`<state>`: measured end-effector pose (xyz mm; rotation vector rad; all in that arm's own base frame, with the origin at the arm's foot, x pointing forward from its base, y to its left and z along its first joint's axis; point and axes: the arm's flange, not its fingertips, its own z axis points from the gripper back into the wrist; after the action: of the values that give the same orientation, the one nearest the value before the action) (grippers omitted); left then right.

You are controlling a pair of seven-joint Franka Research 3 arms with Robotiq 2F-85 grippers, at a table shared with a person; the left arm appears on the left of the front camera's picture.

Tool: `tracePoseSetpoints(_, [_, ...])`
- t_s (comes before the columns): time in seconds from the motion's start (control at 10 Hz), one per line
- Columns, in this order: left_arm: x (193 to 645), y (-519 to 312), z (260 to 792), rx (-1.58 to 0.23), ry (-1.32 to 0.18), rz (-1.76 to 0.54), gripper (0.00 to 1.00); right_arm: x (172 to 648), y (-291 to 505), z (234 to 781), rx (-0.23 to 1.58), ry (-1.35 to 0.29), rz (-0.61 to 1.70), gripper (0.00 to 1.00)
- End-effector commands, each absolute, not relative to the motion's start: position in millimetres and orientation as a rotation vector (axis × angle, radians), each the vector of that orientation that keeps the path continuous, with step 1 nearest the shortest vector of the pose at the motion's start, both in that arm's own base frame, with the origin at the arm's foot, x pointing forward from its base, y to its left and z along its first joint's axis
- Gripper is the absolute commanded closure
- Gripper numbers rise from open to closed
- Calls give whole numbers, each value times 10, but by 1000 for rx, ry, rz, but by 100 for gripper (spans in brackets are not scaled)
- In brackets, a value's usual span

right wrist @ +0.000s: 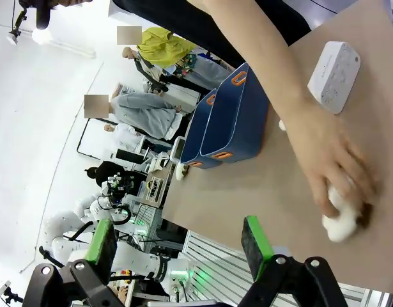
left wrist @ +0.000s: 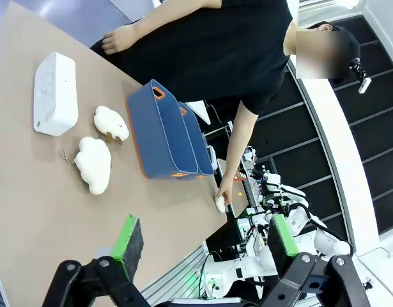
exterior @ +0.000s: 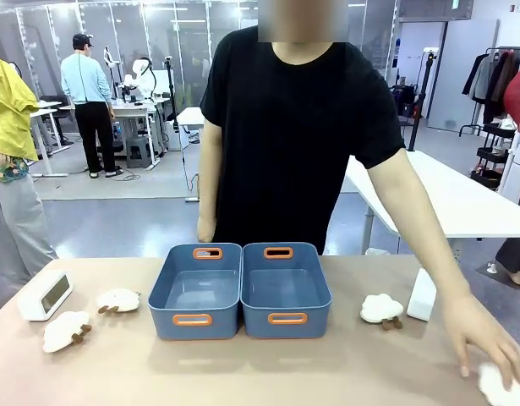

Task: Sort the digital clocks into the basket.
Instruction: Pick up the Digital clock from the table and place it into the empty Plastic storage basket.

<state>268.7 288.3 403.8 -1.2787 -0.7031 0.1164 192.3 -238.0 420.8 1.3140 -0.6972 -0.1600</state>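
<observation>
White plastic digital clock (exterior: 45, 295) lies near a fluffy white sheep toy (exterior: 117, 299); the spread-open left claw (left wrist: 206, 240) or right claw (right wrist: 179, 240) might grab that instead.

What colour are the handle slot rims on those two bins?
Orange, on the blue bins; clearest in the front view.

Both my claws up high — jaws wide.
My left gripper (left wrist: 206, 243) and my right gripper (right wrist: 179, 242) point nearly level, green pads (left wrist: 127, 236) spread well apart.
</observation>
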Motion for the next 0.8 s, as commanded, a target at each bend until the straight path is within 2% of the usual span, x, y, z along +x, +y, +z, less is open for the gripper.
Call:
tracePoseSetpoints(0.0, [2684,2892,4035,-1277,-698,99,0,1936,-2369,4223,1320,-693,-156,0])
tracePoseSetpoints(0.6, [2687,2883,4038,-1279,-703,116,0,1936,-2369,4223,1320,-693,-156,0])
tracePoseSetpoints(0.7, [2774,2753,4193,-1201,-672,158,0,1936,-2369,4223,1320,-693,-156,0])
